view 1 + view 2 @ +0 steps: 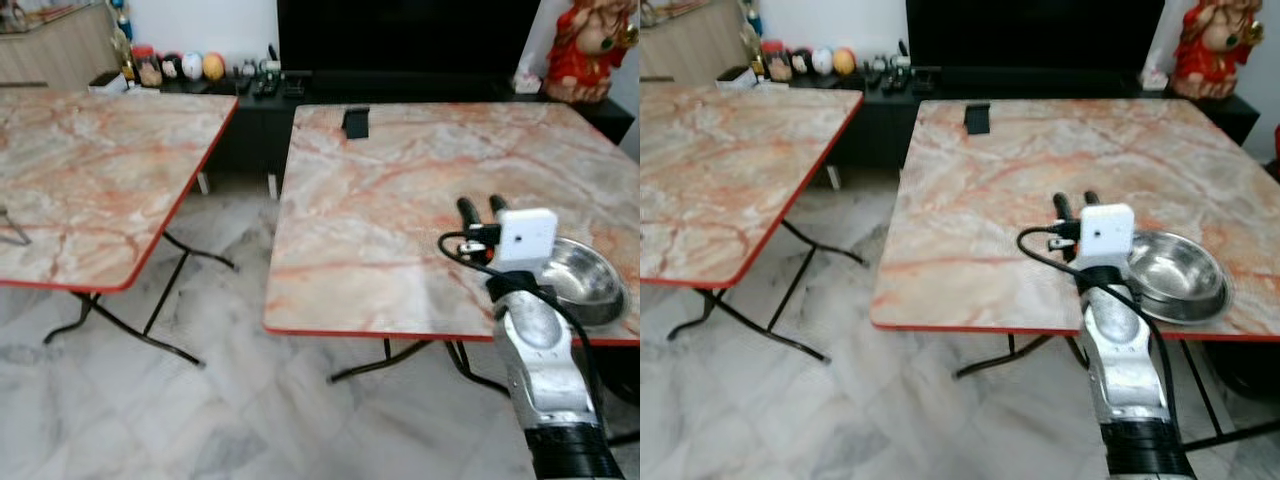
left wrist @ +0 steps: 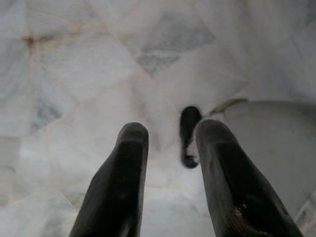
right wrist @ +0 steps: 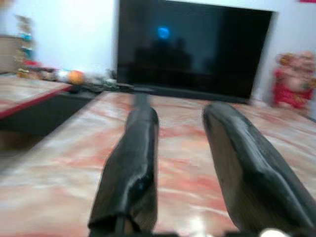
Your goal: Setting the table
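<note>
2 tables point(image 1: 400, 200), 1 steel bowl point(image 1: 585, 280), 1 television point(image 1: 400, 35).

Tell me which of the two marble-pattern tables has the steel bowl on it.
The right-hand table, in front of the dark screen. The steel bowl sits near its front right corner, beside the right end effector. The left table carries no bowl.

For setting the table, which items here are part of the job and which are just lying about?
Part of the job:
- steel bowl on the right-hand table
- right gripper, open over that table
- left-hand table

Lying about:
- small black object at the table's far edge
- red figurine
- TV
- knick-knacks
</note>
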Robot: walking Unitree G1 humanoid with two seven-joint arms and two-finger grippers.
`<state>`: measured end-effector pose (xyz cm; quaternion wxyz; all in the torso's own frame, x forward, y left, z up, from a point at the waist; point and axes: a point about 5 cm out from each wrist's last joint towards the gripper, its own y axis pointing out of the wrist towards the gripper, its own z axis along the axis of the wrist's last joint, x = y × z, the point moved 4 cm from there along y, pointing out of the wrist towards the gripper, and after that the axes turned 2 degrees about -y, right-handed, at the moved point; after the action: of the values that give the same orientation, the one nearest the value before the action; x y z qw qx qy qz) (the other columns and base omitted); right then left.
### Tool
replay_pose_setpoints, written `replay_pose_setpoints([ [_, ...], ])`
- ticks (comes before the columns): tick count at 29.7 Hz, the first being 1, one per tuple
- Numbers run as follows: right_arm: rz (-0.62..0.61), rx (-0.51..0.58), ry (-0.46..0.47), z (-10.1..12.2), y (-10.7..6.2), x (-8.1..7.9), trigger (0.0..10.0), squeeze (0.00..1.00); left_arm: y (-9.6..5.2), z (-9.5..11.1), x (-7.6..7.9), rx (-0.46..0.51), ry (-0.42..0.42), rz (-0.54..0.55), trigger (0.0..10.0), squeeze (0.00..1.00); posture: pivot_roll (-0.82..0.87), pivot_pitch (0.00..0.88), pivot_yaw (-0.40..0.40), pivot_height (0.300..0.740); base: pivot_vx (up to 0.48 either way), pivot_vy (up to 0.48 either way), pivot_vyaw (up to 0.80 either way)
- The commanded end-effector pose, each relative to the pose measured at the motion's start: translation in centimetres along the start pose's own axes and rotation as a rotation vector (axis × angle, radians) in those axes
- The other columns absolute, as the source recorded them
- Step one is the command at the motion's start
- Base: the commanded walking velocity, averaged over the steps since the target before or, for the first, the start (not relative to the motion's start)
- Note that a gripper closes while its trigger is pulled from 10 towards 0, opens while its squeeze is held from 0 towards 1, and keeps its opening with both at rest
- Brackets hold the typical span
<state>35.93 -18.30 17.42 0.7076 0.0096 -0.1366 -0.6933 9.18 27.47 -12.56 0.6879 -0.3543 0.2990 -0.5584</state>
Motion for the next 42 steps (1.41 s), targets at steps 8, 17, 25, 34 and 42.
replay_pose_setpoints([
  [8, 0.013, -0.015, 0.004, -0.8, -0.7, -0.4, 10.0, 0.0, -0.2, -0.8, 0.0, -0.027, 0.004, -0.007, 10.0, 0.0, -0.1, 0.0, 0.041, 0.74, 0.0, 0.201, 0.0],
  [17, 0.027, -0.079, 0.008, -3.0, -1.9, -0.9, 10.0, 0.0, -0.3, -0.9, -0.1, -0.033, 0.011, -0.008, 10.0, 0.0, -0.1, 0.0, 0.049, 0.74, 0.0, 0.37, 0.0],
  [25, 0.014, -0.129, 0.036, -4.6, -2.4, -0.8, 10.0, 0.0, -0.4, -1.0, -0.1, -0.033, 0.014, -0.009, 10.0, 0.0, -0.1, 0.0, 0.051, 0.74, 0.0, 0.48, 0.0],
  [34, 0.04, -0.204, 0.056, -7.1, -3.0, -1.8, 10.0, 0.0, -0.4, -0.9, -0.2, -0.032, 0.016, -0.013, 10.0, 0.0, -0.09, 0.0, 0.051, 0.74, 0.0, 0.48, 0.0],
  [42, 0.055, -0.197, 0.06, -7.2, -3.1, -2.2, 10.0, 0.0, -0.3, -0.8, -0.3, -0.031, 0.015, -0.012, 10.0, 0.0, -0.08, 0.0, 0.054, 0.74, 0.0, 0.48, 0.0],
])
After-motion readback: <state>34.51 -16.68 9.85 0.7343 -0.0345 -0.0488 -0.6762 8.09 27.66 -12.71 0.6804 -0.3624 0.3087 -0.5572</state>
